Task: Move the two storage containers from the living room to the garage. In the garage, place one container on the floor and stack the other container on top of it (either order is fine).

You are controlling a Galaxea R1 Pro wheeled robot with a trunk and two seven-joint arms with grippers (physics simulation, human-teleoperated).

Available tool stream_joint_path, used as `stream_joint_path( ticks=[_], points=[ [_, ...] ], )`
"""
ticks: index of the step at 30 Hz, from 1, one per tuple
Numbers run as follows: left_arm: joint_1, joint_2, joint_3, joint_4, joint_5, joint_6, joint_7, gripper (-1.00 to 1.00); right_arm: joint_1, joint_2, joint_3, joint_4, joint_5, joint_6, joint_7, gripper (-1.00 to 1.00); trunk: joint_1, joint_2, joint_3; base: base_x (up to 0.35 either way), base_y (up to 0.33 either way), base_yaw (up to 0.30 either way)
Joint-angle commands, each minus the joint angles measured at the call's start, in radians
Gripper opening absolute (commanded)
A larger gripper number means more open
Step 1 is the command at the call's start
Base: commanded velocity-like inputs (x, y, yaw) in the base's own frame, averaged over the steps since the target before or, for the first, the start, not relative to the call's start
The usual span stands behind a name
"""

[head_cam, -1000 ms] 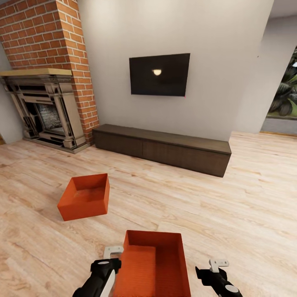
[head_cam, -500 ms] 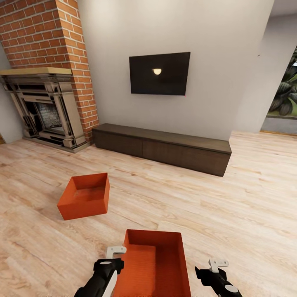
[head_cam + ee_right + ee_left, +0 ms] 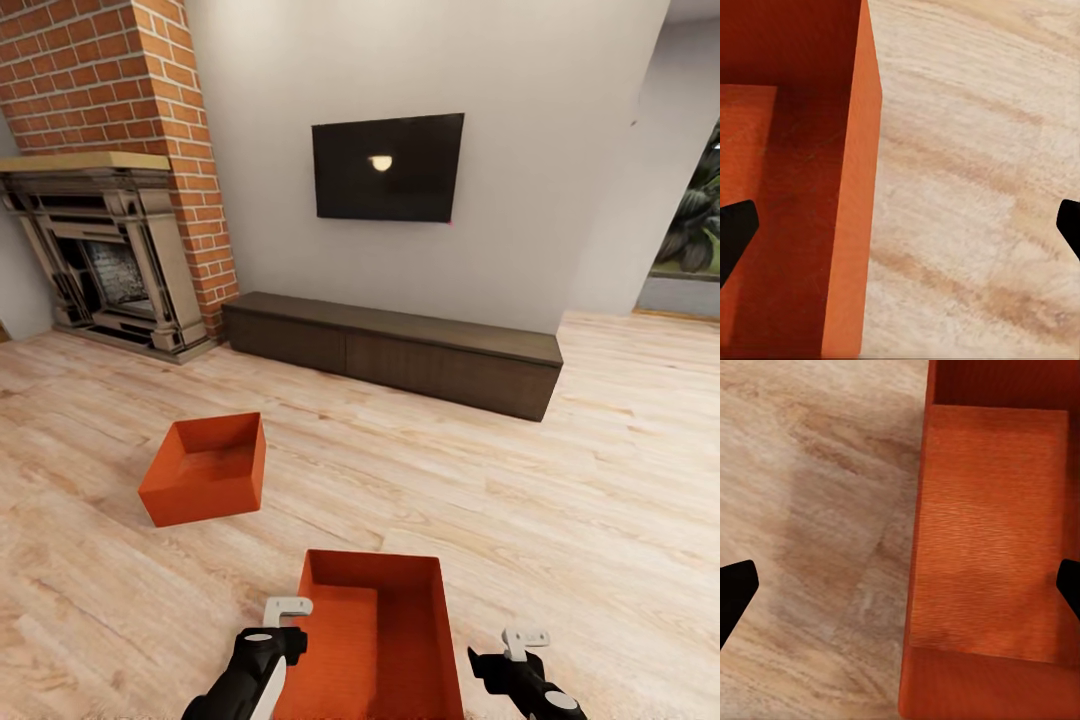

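Observation:
I am in the living room, on its light wood plank flooring (image 3: 560, 480). One orange-red storage container (image 3: 380, 630) lies just ahead of me, between my arms. The other storage container (image 3: 205, 480) sits farther off to the left, toward the fireplace. My left gripper (image 3: 280, 625) is open, and in the left wrist view the left gripper (image 3: 902, 589) straddles the near container's (image 3: 990, 532) left wall. My right gripper (image 3: 515, 650) is open too; in the right wrist view the right gripper (image 3: 902, 229) straddles the container's (image 3: 802, 187) right wall. The garage is out of view.
A long dark low cabinet (image 3: 400, 350) runs along the far wall under a black TV (image 3: 388, 167). A brick chimney with a grey fireplace (image 3: 105, 260) stands at the back left. A window with plants (image 3: 695, 230) is at the right.
The whole picture has shifted a little, so the camera moved. My left gripper has edged slightly right toward the near container's wall. Both containers lie where they were.

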Motion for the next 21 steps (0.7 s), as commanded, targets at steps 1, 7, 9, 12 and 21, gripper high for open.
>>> stream_joint_path(
  ticks=[1,7,9,12,21],
  points=[
    [0.000,0.000,-0.002,-0.001,0.001,0.005,0.005,1.00,-0.001,0.000,0.001,0.001,-0.005,-0.003,0.004,1.00,0.000,0.000,-0.003,0.000,0.000,0.000],
    [0.000,0.000,-0.001,-0.001,0.001,0.004,0.006,1.00,-0.001,0.001,0.001,0.001,-0.005,-0.003,0.005,1.00,0.023,-0.042,-0.031,0.000,0.000,0.000],
    [0.000,0.000,-0.001,-0.001,0.001,0.004,0.006,1.00,-0.001,0.001,0.001,0.001,-0.005,-0.003,0.005,1.00,0.030,-0.056,-0.040,0.000,0.000,0.000],
    [0.000,0.000,-0.001,-0.001,0.001,0.003,0.007,1.00,-0.001,0.002,0.001,0.002,-0.004,-0.003,0.006,1.00,0.042,-0.077,-0.055,0.000,0.000,0.000],
    [0.000,0.000,-0.001,-0.001,-0.001,0.001,0.007,1.00,-0.001,0.003,0.001,0.001,-0.003,-0.003,0.006,1.00,0.076,-0.140,-0.097,0.000,0.000,0.000]
  ],
)
